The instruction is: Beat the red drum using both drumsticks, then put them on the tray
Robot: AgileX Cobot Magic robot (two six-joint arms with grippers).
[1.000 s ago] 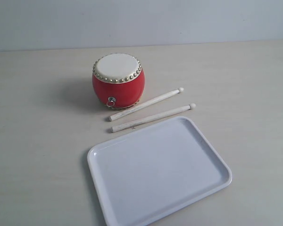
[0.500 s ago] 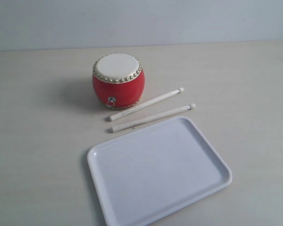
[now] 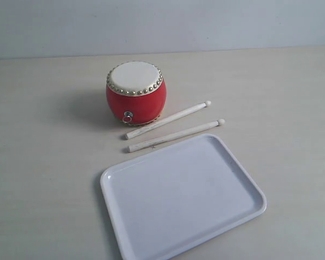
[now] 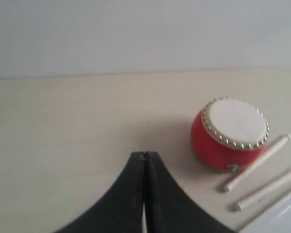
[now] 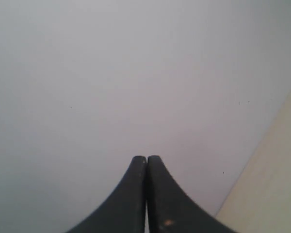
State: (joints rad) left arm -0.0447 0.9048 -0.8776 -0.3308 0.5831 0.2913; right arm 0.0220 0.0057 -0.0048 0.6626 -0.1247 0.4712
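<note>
Black and tapered, the fingers of the left hand (image 4: 144, 156) meet tip to tip with no gap and hold nothing, above bare counter (image 4: 63, 126). Ahead of it and off to one side stands the red drum (image 4: 230, 133), upright, skin up. Just past the drum, the plain butt ends of both drumsticks (image 4: 257, 165) show. The right hand (image 5: 146, 158) is likewise pressed together on nothing. It faces a pale wall (image 5: 111, 73) with only a sliver of counter at the frame's edge, and no task thing lies before it. Neither hand enters the exterior view.

There the sticks lie side by side on the counter, roughly parallel, between the drum and the empty tray (image 3: 109, 181). The far drumstick (image 3: 168, 119) passes the drum's base so closely that I cannot tell whether it touches. The near drumstick (image 3: 176, 135) lies just beside the tray's far rim. Both long axes run on the same slant, with butts toward the left and nearer the camera and bead tips toward the right and farther off.

The left arm seems the better placed, since the butts point its way. The right likely has to swing round first. Either hand would need to open and turn square across that slant, near a butt.
</note>
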